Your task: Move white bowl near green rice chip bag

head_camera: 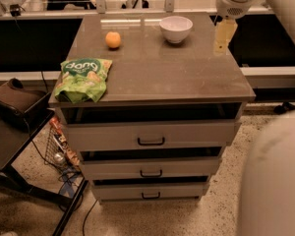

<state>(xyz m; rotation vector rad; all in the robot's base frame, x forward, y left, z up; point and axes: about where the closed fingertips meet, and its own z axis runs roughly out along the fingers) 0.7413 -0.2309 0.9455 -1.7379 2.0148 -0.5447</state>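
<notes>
The bowl (176,28) stands upright at the back of the worktop (167,68), right of centre and apart from everything else. The orange (113,40) lies to its left, also at the back. The bag (82,78) lies at the front left corner, well apart from the bowl. The claw (224,35) hangs by the worktop's right edge, near the bowl's right side and not touching it. Whether it is released or clenched cannot be told here.

The bowl's gloss suggests ceramic or hard plastic, so it is probably stiff, fairly light, smooth enough to slip, and liable to chip if dropped or knocked. It looks empty. The best hold is likely the rim wall on the side nearest the claw, pinched from above across its thickness. The base looks narrow, so a sideways shove could tip the bowl, and lifting seems safer than sliding. A firm, steady pinch should suit the slick wall.
</notes>
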